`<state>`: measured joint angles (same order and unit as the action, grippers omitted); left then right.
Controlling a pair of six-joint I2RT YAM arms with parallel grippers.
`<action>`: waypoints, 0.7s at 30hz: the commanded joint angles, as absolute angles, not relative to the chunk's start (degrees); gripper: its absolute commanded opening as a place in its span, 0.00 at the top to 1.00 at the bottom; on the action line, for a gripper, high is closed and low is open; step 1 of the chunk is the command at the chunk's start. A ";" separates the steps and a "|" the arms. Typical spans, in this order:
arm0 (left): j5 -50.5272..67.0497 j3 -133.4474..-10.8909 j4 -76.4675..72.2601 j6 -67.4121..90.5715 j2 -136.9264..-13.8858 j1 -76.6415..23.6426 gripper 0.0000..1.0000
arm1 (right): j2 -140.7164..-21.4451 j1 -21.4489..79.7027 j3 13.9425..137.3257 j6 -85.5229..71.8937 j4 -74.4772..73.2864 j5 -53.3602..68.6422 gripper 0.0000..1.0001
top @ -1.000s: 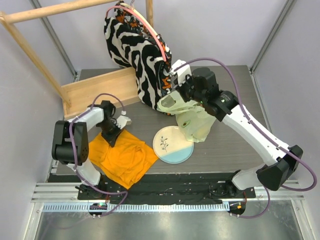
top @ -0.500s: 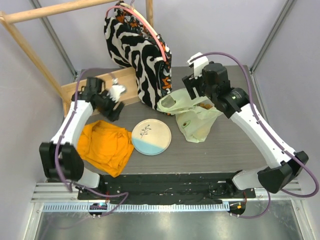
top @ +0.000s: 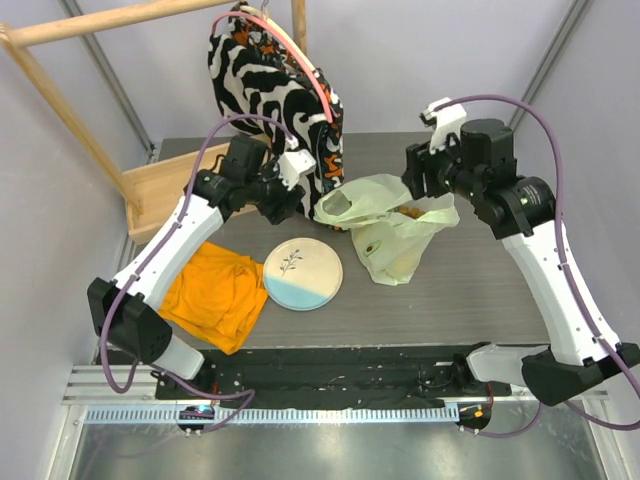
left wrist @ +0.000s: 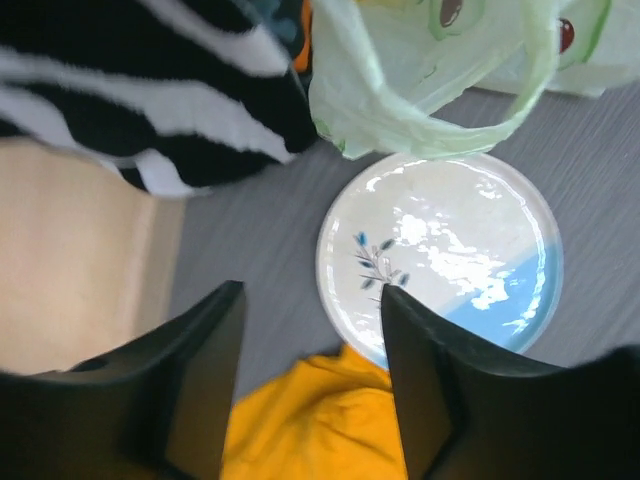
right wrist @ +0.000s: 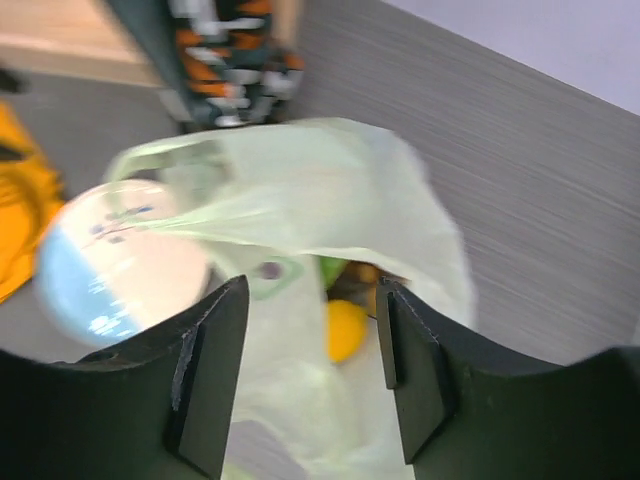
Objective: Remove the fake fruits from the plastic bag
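The pale-green plastic bag [top: 388, 228] lies crumpled on the dark table, its mouth facing up and back. Inside the mouth I see fake fruits: a yellow one [right wrist: 345, 328] and a green one [right wrist: 333, 268]; the rest are hidden by the film. My right gripper [top: 413, 186] hovers above the bag's mouth, open [right wrist: 312, 370], holding nothing. To the left of the bag's handle loop [left wrist: 430, 110], my left gripper [top: 283, 204] is also open [left wrist: 310, 380] and hangs empty above the plate's edge and the orange cloth.
A white-and-blue plate [top: 303, 273] lies left of the bag, an orange cloth [top: 215, 295] beyond it. The zebra-patterned cloth bag [top: 275, 110] hangs from a wooden rail just behind the bag. A wooden board [top: 165, 185] sits at the back left.
My right gripper opened and drew back to the right off the plastic bag. The left arm swung from the orange cloth up and right toward the bag, opening. The plate ended up further left.
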<state>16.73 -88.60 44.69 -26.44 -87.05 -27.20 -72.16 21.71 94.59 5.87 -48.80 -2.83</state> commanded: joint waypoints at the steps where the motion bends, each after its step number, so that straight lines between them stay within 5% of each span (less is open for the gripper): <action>1: 10.91 -83.52 41.30 -9.33 -82.01 -23.47 0.50 | -72.76 24.34 95.19 6.84 -48.16 20.02 0.39; 3: 7.48 -81.40 45.41 -8.87 -80.25 -21.20 0.79 | -73.04 28.18 93.26 13.25 -47.47 21.27 0.38; 6: 7.29 -75.26 49.03 -11.24 -76.65 -14.45 1.00 | -73.21 34.51 89.22 18.88 -44.13 22.56 0.37; 8: 7.65 -67.81 48.52 -14.40 -74.37 -10.57 1.00 | -73.91 37.77 84.92 22.48 -42.72 24.52 0.40; 16: 13.28 -61.80 57.75 -23.03 -78.66 3.16 1.00 | -88.49 47.28 76.47 22.08 -34.72 18.39 0.91; 21: 9.41 -54.59 51.16 -22.24 -79.98 3.43 1.00 | -95.08 47.29 72.34 18.46 -29.53 16.18 0.99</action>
<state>10.48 -58.24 53.74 -20.91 -79.11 3.18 -93.12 47.33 74.37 20.84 -34.50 19.16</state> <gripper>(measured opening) 0.013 0.029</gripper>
